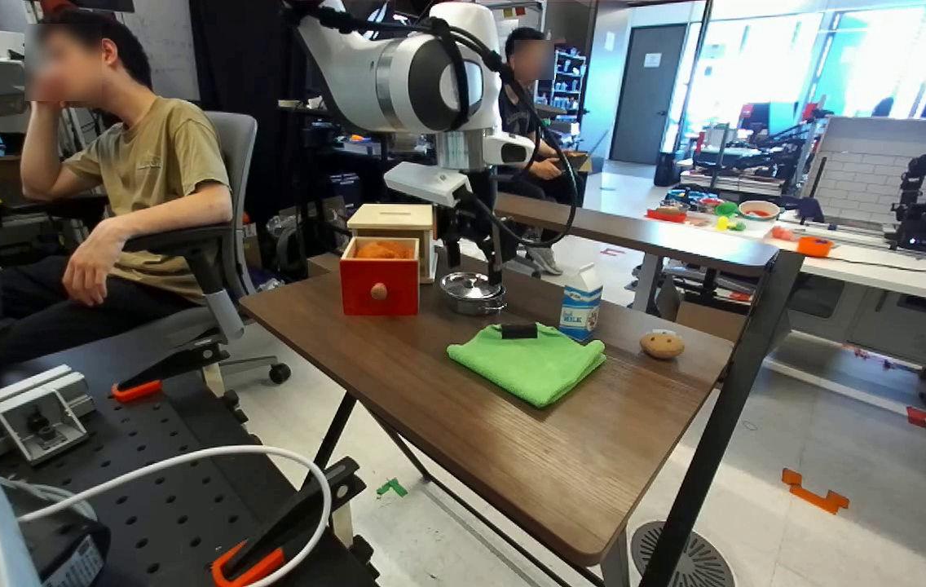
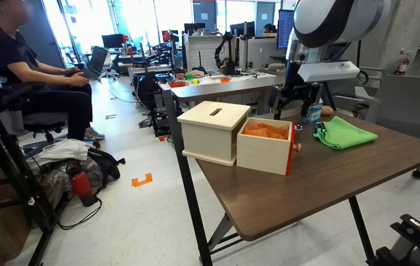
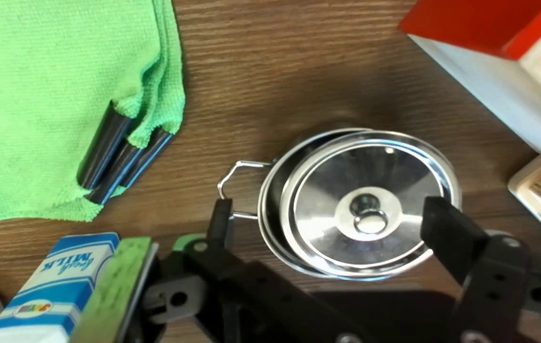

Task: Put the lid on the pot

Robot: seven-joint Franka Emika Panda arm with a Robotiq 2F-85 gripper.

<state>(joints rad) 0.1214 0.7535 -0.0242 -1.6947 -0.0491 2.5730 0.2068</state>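
Observation:
The lid is a shiny silver disc with a round knob. In the wrist view it lies over the pot, shifted to the right, and a dark crescent of the pot's inside shows on the left. In an exterior view the lid sits on top of the low silver pot. In the other view only a bit of the pot's handle shows past the drawer box. My gripper is open and empty above the pot, one finger on each side of the lid's knob. The gripper points down.
A red-fronted drawer box with orange filling and a pale wooden box stand beside the pot. A green folded cloth with a black part, a milk carton and a potato-like object lie on the brown table.

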